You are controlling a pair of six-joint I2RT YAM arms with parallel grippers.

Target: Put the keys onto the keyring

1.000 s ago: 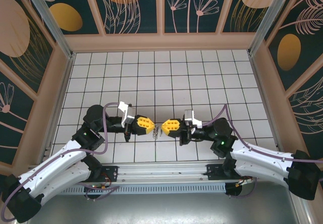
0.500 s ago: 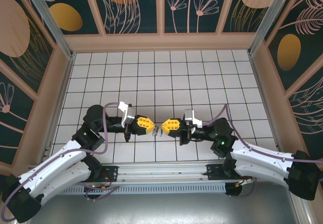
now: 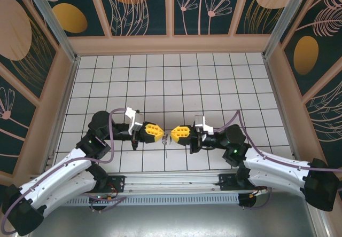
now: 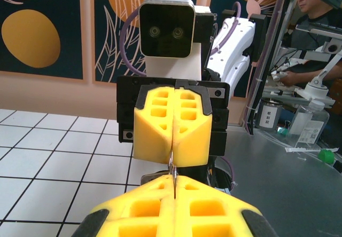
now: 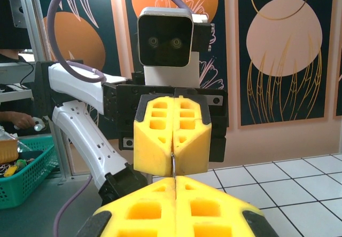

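While edge-on, key [image 4: 172, 173] lengthwise left-to-right.

Tiled table [image 3: 176, 71], floral wall panels [image 3: 203, 7]
Green basket [image 5: 24, 178], bottles [image 4: 302, 127] and a person [image 4: 307, 2] lie beyond the table's edges.

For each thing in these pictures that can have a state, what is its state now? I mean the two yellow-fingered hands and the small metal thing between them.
left hand, yellow fingers: shut on one end of the thin silver metal piece.
right hand, yellow fingers: shut on its other end, tip to tip with the left hand.
thin silver metal piece: held above the table between both hands, seen edge-on; key or ring, cannot tell.
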